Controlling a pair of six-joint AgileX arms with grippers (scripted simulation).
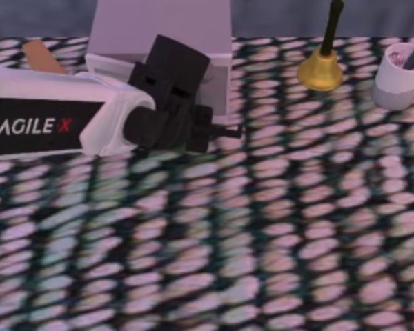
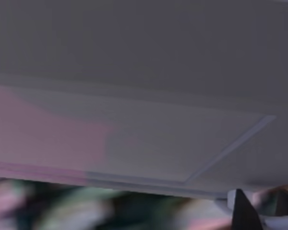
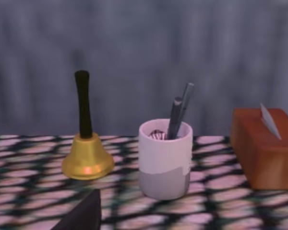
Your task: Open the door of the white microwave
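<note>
Pressing against the white microwave (image 1: 162, 27) front (door side), left claw (image 1: 224, 128).

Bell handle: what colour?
Black, above a golden bell body. Its handle shows best in the right wrist view.

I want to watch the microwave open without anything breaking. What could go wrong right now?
The left gripper sits right against the white microwave, so it might shove the whole oven instead of swinging the door. If the door swings wide toward the right, it could perhaps bump the gold bell standing nearby. The left wrist view is so close to the front that aiming may be hard.
</note>
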